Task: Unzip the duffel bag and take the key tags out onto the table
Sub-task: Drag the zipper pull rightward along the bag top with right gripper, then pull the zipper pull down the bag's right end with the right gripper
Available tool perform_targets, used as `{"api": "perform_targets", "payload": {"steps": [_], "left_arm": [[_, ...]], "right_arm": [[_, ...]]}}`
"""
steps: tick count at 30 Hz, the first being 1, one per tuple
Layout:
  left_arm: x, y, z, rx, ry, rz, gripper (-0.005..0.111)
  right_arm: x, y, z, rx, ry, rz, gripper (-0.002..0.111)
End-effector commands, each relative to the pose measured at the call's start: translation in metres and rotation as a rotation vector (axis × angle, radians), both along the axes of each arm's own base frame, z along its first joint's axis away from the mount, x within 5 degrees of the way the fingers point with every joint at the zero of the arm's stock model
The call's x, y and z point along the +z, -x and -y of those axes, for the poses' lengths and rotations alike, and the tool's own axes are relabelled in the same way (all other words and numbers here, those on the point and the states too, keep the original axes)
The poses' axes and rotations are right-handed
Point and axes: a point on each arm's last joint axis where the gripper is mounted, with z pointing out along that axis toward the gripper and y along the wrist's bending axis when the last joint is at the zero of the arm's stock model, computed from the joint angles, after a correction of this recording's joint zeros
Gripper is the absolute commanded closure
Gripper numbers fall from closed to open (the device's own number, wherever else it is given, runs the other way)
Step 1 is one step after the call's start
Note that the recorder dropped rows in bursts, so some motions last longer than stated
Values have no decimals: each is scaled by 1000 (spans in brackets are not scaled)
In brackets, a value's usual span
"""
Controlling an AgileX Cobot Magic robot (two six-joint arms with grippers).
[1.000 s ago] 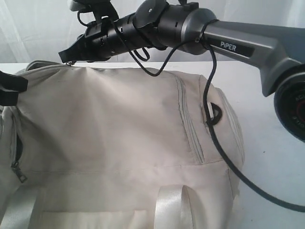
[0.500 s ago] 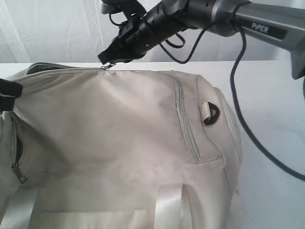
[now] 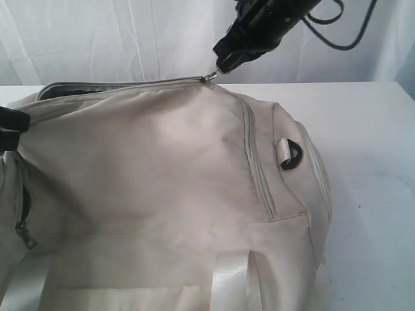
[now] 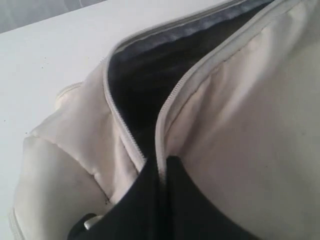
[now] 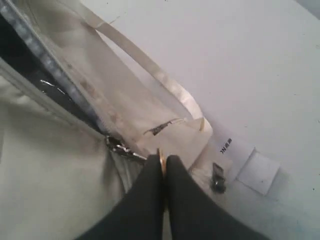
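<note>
Cream fabric duffel bag [image 3: 162,168], zip part-open: right gripper [image 3: 222,65] pinches metal zip pull [image 3: 209,78]; left gripper [image 4: 161,169] clamps seam.

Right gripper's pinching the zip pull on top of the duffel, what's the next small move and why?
Probably draw the zip pull toward the duffel bag's D-ring end: the right gripper is shut on it, the left gripper pins the opposite end, and the opening shows only dark lining, no key tags.
</note>
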Motion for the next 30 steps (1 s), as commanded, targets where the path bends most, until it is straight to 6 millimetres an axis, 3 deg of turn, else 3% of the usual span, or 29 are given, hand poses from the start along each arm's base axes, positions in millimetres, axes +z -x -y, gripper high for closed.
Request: {"api": "perform_targets", "payload": {"steps": [1,3,8,16,24,30], "left_arm": [[3,2,-1,1,-5,10,107],[3,2,-1,1,-5,10,107],[4,1,-2,30,4,22,107],[7,-3,-6,93,21,54,107],[9,-5,-9,140,34,80,107],[10,-7,-10,160,30,100,107]], "right_arm": [[23,8,45,-80,24,28,108],[25,14,54,-95,26,23,108],[6,22,57,-89,65,-49,108],[-10,19,61,-115,90,-41,108],[-27,13,86,-189,80,-113,108],[-33,33,89,-34,59,-221,108]]}}
